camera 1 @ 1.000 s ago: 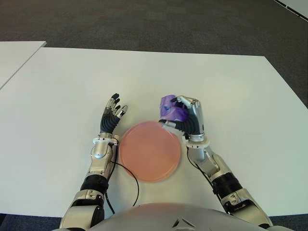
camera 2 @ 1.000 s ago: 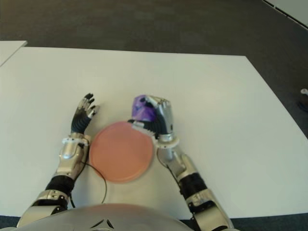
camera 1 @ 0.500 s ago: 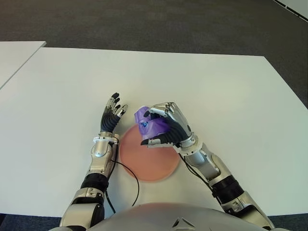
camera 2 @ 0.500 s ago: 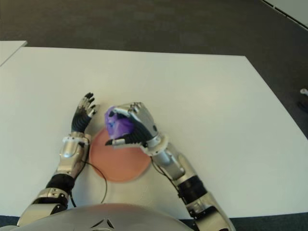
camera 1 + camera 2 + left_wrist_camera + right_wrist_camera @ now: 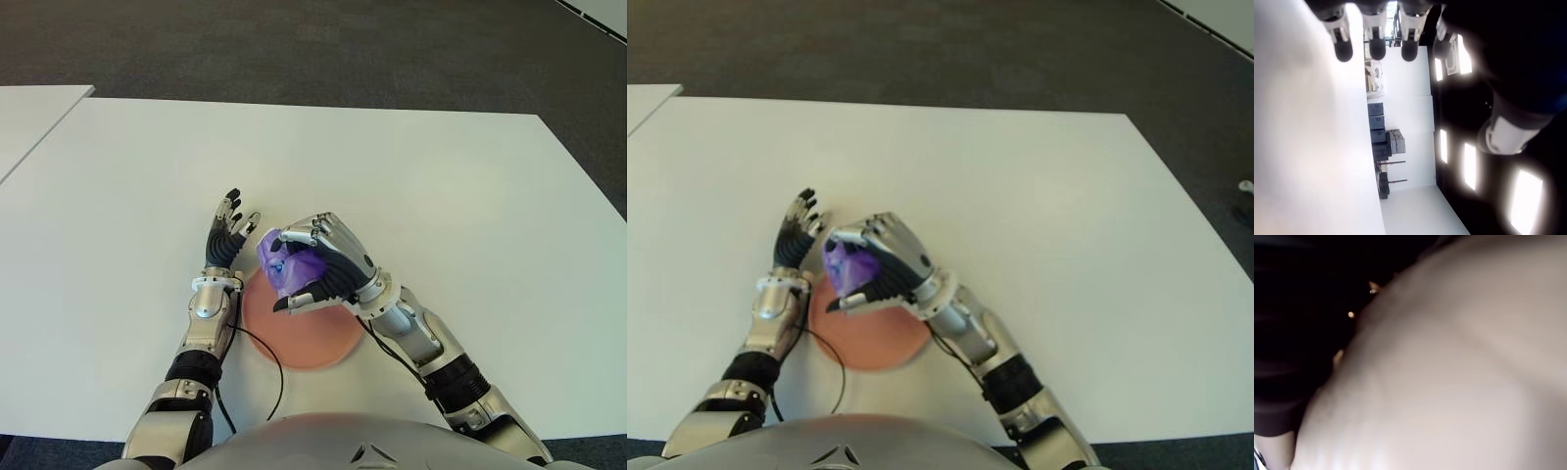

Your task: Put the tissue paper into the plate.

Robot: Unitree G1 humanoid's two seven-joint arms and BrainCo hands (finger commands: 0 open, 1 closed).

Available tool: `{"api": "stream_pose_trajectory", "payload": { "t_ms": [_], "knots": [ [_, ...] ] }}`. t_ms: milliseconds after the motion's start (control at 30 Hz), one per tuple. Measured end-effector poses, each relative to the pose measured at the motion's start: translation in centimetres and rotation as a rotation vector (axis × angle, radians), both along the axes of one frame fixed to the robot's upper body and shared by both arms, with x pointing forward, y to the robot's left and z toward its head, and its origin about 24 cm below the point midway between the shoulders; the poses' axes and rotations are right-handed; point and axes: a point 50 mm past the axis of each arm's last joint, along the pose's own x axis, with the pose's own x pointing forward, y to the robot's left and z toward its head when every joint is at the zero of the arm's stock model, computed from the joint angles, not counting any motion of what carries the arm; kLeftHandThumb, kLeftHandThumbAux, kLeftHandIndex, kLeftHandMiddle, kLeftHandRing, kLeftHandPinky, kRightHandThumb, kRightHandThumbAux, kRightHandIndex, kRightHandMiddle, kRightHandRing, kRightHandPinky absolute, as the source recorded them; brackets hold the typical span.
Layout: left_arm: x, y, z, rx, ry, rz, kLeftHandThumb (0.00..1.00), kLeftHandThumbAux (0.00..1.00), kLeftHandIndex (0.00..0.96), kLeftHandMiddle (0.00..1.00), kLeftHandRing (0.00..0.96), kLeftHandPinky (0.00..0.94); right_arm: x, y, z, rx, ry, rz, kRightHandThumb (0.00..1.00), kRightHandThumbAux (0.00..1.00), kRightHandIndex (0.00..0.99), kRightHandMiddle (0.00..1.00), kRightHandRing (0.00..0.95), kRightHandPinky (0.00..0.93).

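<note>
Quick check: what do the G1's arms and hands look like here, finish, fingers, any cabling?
Both arms are silver-grey metal with black joint segments near the elbows and a pale ring at each wrist. The left hand has black fingers with silver knuckle plates and black fingertips; the right hand shows a silver shell over its back and black fingers. A thin black cable loops from the left forearm across the white table.

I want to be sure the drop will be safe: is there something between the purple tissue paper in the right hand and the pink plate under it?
Nothing visible. The right hand holds the tissue paper over the plate, whose surface looks bare. The left hand shows beside the plate's left edge, fingers spread.
</note>
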Motion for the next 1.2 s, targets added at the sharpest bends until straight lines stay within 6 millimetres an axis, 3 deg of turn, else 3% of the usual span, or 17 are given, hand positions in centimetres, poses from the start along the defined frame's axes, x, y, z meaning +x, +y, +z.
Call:
{"api": "stream_pose_trajectory", "payload": {
  "t_ms": [500, 1033, 1200],
  "knots": [
    [0.0, 0.0, 0.0, -0.021, -0.005, 0.038, 0.000, 0.567, 0.012, 0.037, 0.008, 0.000, 0.0, 0.2, -0.5, -0.029, 0.012, 0.041, 0.756, 0.706, 0.441, 0.760, 0.784, 0.782],
    [-0.1, -0.1, 0.1, -0.031, 0.004, 0.003, 0.000, 0.545, 0.003, 0.002, 0.000, 0.000, 0.5, 0.0, -3.1, -0.122, 0.071, 0.008, 0.752, 0.707, 0.440, 0.808, 0.811, 0.828],
    [-0.2, -0.1, 0.1, -0.034, 0.004, -0.010, 0.000, 0.546, 0.000, 0.000, 0.000, 0.000, 0.3, 0.2, -3.4, -0.174, 0.077, 0.021, 0.748, 0.707, 0.441, 0.782, 0.789, 0.779]
  ]
}}
